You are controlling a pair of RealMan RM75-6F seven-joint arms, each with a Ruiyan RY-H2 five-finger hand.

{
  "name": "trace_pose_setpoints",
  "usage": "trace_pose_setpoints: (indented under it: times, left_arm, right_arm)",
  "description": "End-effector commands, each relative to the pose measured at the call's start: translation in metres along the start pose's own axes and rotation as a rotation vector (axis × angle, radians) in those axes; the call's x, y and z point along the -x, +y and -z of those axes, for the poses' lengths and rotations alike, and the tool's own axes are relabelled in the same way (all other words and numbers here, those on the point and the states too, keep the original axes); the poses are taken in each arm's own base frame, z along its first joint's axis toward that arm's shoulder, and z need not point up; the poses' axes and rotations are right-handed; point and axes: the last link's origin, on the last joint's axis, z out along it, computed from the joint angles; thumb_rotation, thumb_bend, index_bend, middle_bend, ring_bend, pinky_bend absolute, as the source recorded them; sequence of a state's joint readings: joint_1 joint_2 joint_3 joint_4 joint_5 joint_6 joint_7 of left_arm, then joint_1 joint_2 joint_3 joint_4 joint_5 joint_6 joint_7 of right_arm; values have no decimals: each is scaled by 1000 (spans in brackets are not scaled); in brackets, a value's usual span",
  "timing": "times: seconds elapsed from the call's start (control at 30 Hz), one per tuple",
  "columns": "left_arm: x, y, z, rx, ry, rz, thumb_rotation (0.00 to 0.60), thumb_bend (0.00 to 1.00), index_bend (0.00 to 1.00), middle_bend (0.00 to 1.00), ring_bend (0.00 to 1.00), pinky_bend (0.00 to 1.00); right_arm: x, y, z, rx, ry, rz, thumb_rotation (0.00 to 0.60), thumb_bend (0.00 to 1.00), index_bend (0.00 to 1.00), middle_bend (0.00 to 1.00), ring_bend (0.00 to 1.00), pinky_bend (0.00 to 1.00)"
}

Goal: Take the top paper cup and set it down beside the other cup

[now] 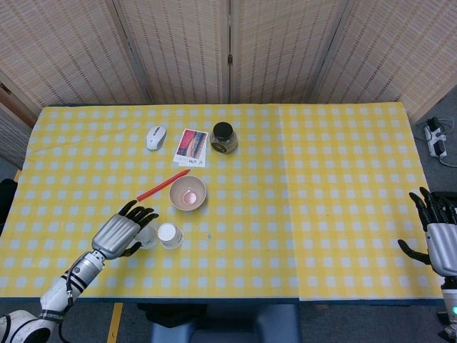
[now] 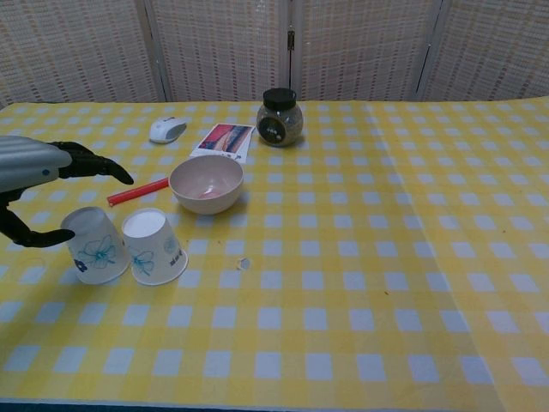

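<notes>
Two white paper cups with blue flower prints stand upside down side by side near the table's front left: one cup on the left, the other cup touching it on the right. My left hand hovers over the left cup with fingers spread and raised off it, thumb beside the cup, holding nothing. My right hand is at the far right edge, off the table, fingers spread and empty.
A pink bowl sits just behind the cups, with a red straw to its left. Further back lie a white mouse, a picture card and a dark-lidded jar. A small speck lies right of the cups.
</notes>
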State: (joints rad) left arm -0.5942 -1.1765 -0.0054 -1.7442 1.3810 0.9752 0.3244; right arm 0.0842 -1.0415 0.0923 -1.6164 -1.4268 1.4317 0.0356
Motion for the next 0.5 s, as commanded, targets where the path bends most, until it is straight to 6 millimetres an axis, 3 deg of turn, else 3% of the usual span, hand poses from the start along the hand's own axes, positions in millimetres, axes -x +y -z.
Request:
trace_pose_setpoints:
  times: [0.03, 0.27, 0.5]
  left_arm:
    - [-14, -8, 6, -38, 50, 44, 600, 450, 155, 155, 139, 34]
    - [-33, -46, 22, -211, 220, 150, 600, 452, 182, 155, 130, 42]
    - [-20, -76, 62, -399, 347, 154, 600, 452, 171, 148, 110, 31]
  right_arm:
    - [0, 0, 0, 0, -1, 1, 600, 256, 0, 0, 128, 37]
    - [1, -1, -2, -12, -15, -11, 600, 256, 0, 0, 128, 37]
    - [3, -2, -5, -36, -52, -57, 600, 257, 0, 2, 130, 37]
